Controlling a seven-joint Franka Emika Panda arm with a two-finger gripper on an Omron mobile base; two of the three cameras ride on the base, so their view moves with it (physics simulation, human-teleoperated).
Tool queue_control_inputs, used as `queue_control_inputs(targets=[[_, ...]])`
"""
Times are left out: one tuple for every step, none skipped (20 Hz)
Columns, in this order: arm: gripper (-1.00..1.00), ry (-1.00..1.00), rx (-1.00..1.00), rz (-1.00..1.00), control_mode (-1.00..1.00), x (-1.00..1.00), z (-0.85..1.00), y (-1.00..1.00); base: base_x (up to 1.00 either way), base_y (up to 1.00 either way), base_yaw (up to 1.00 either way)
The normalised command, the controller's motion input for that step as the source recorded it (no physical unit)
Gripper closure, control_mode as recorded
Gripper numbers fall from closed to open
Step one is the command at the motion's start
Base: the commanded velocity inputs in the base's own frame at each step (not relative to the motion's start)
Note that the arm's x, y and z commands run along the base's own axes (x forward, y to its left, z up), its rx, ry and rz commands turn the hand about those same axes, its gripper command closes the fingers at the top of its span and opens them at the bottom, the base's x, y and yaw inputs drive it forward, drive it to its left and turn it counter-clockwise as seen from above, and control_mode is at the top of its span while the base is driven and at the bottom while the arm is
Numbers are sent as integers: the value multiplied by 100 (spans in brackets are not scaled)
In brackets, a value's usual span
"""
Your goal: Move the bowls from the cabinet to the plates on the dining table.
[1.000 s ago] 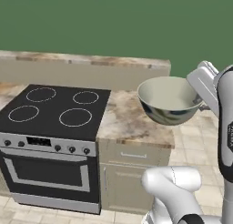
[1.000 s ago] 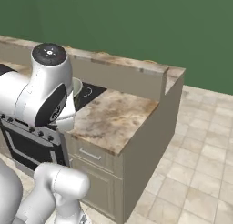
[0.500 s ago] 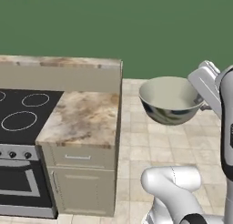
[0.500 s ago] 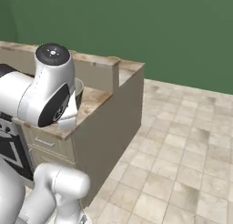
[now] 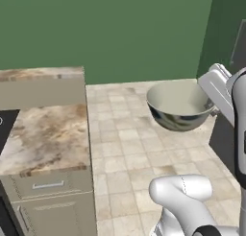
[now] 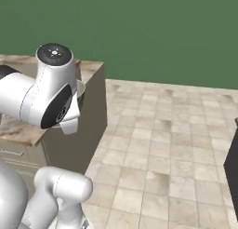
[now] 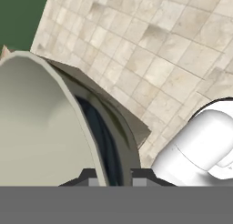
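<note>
Hand view first — what have the fingers (image 7: 89,175) got?

— They're clamped on the rim of the big grey-white bowl (image 7: 41,127). One dark tip sits just inside the wall, the other just outside, with the thin rim pinched between them. The gripper (image 7: 113,176) is closed down to the width of that rim.

— And where is the bowl in the room?

— Up in the air, held out in front of the arm. In the left base view the bowl (image 5: 180,105) hangs over the tiled floor (image 5: 129,144), mouth up and roughly level, its right edge meeting the white hand. Nothing lies inside it that I can see; the inside is pale and glossy, the outside darker and patterned in blue and green.

— Can you see it from the other side?

— Barely. In the right base view the arm's big white joint (image 6: 49,95) covers most of it; a pale sliver of rim (image 6: 81,89) shows just right of that joint.

— What's nearby?

— To the left, a low unit with a mottled stone top (image 5: 43,139) and a drawer (image 5: 48,184) with a small silver pull under it. A raised beige ledge (image 5: 41,88), also stone-capped, runs along its far side. The bowl is well clear of that counter, out over open floor to its right.

— Beyond that?

— A plain green wall (image 5: 110,33) at the far end, and something dark (image 5: 223,144) at the right edge, partly behind the arm; I can't tell what it is.
</note>
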Motion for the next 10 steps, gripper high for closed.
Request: queue_control_inputs(targets=[[100,0,0,0,100,0,0,0,-7,7,-37],[100,0,0,0,100,0,0,0,0,29,-29],[100,0,0,0,100,0,0,0,0,39,-23],[100,0,0,0,100,0,0,0,0,55,-16],[100,0,0,0,100,0,0,0,0,49,-14],[100,0,0,0,100,0,0,0,0,44,-13],[100,0,0,0,100,0,0,0,0,48,-12],[100,0,0,0,100,0,0,0,0,46,-12],[100,0,0,0,100,0,0,0,24,37,-9],[100,0,0,0,100,0,0,0,64,18,-9]])
